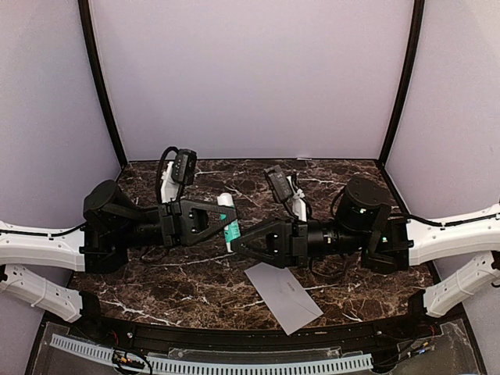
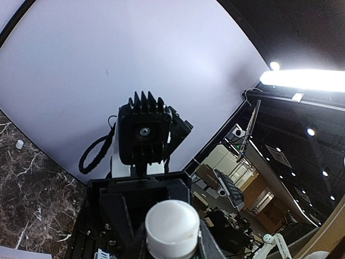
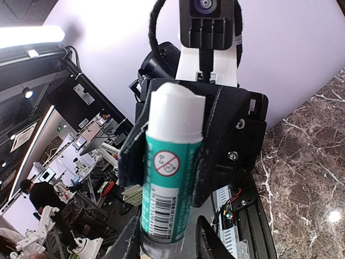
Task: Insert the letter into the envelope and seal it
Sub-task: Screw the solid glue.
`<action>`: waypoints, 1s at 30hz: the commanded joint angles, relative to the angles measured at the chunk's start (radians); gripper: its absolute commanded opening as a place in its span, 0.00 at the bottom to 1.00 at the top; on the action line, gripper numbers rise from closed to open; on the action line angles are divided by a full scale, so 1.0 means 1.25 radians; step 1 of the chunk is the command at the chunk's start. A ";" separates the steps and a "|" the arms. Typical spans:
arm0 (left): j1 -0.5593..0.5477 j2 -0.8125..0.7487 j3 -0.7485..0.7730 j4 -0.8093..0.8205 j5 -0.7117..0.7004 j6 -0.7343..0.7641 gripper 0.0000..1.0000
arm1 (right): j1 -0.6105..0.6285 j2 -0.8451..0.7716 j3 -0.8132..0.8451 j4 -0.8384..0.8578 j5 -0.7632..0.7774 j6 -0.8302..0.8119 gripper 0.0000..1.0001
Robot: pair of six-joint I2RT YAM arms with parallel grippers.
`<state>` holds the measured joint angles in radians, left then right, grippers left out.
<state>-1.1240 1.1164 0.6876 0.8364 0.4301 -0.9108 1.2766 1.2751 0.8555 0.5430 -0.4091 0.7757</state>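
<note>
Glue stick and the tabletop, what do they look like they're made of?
The glue stick looks like smooth plastic: matte white cap, glossy printed teal label with a barcode. The tabletop looks like polished dark brown marble with white veins, though it could be a laminate print.

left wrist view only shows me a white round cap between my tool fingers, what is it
observer: a glue stick with a teal barcode label. The left tool is clamped on its middle.
operator: where's the right tool
observer: the right tool is at the stick's lower end, a finger on either side. I can't tell if it grips.
operator: and the envelope
observer: the grey envelope lies on the marble table near the front edge, by the right arm.
</note>
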 commanded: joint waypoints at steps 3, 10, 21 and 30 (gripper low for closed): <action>0.002 -0.011 0.014 0.026 0.007 0.006 0.00 | 0.006 -0.013 0.002 0.032 -0.001 0.000 0.27; 0.001 -0.021 0.006 0.003 -0.020 0.023 0.00 | 0.006 -0.020 0.004 0.007 0.028 -0.006 0.14; 0.002 -0.046 0.006 -0.114 -0.116 0.054 0.00 | 0.007 -0.017 0.061 -0.165 0.142 -0.042 0.02; 0.001 -0.039 0.054 -0.307 -0.222 0.068 0.00 | 0.020 0.039 0.206 -0.440 0.347 -0.026 0.00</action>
<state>-1.1164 1.0760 0.7147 0.5758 0.2096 -0.8513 1.2850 1.2781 0.9997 0.1471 -0.1524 0.7353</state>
